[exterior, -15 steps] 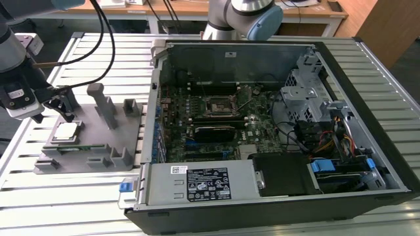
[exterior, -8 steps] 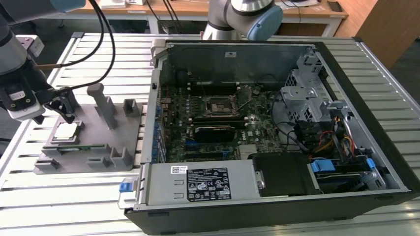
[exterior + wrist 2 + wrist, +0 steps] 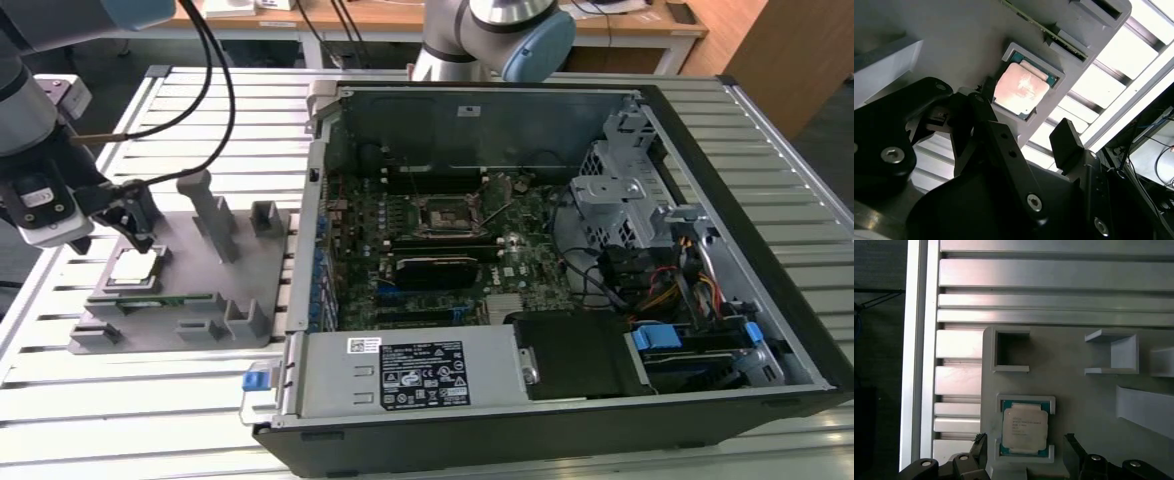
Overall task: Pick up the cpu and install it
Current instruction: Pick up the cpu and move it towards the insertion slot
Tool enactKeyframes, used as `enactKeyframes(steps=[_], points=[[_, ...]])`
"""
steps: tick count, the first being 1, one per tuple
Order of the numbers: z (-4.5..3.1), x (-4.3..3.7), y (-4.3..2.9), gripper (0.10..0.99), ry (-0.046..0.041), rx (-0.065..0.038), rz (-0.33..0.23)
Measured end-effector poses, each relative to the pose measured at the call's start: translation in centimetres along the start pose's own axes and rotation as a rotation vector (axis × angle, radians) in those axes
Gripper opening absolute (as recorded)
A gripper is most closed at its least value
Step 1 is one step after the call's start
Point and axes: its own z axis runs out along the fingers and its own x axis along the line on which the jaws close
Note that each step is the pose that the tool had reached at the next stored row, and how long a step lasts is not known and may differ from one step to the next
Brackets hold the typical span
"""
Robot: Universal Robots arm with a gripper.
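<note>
Your cpu [image 3: 135, 266] lies flat, metal top up, in a shallow framed pocket of the grey fixture [image 3: 187, 322], on the fixture's side toward the exterior view's left. The jaws hang just above it, spread wide and holding nothing. In the first wrist view you see the cpu [image 3: 1025, 427] sitting between the two dark fingertips [image 3: 1072, 446], one to each side. Both stand clear of the chip and outside the pocket's raised frame, so nothing touches it. The second wrist view looks along the fingers [image 3: 1068, 142] at a slant and puts the cpu [image 3: 1020, 90] just past their tips, its green rim showing at the pocket's corners. That view also gives you a thin green-edged board [image 3: 1054, 36] lying in a slot of the fixture near the chip. The first wrist view gives you two open square recesses [image 3: 1011, 351] farther along the fixture, and the slatted metal desk [image 3: 1054, 275] beyond its edge. The exterior view gives you the wider layout. The fixture's upright posts [image 3: 214, 215] stand beside the jaws. Just beside the fixture, on the exterior view's right, the open computer case [image 3: 481, 108] lies on the desk. Inside it you see the dark square socket [image 3: 445, 213] on the board, well apart from the cpu.
</note>
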Motion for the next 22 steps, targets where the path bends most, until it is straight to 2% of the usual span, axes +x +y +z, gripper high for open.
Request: enactKeyframes(steps=[22], points=[[2.2,0.14,-0.08,0.706,-0.0006,0.0,0.008]])
